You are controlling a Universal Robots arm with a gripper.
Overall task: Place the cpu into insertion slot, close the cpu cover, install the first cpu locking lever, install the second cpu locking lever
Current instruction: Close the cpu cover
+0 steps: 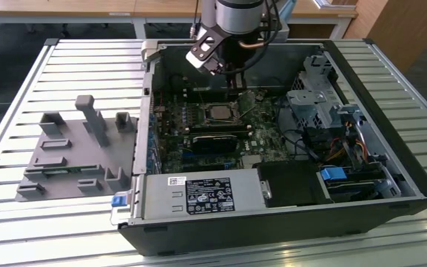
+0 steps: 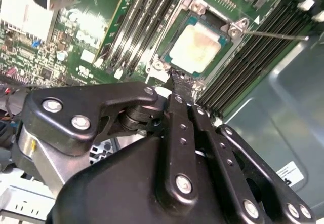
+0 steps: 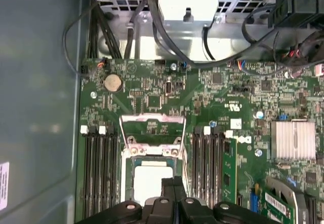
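Exterior view, left to right: grey moulded fixture [image 1: 73, 150] on the slatted table [image 1: 20, 233], then the open black computer case [image 1: 273, 228], with the arm reaching down into it.

First wrist view: gripper [image 3: 172, 184] jaws pressed together, nothing seen between them. Tips sit over the near edge of the cpu [image 3: 151, 181]; contact cannot be told. The cpu is flat with a pale matte metal face, seated in the insertion slot [image 3: 128, 176]. The cpu cover [image 3: 152, 118] — thin silvery stamped frame, green motherboard [image 3: 217, 97] showing through its cut-out — stands open straight beyond the cpu from the jaws, hinge edge crosswise to the fingers. Long black memory slots [image 3: 98, 168] flank the socket.

Second wrist view: thin wire lever [image 2: 273, 35] — unlatched, by my reading.
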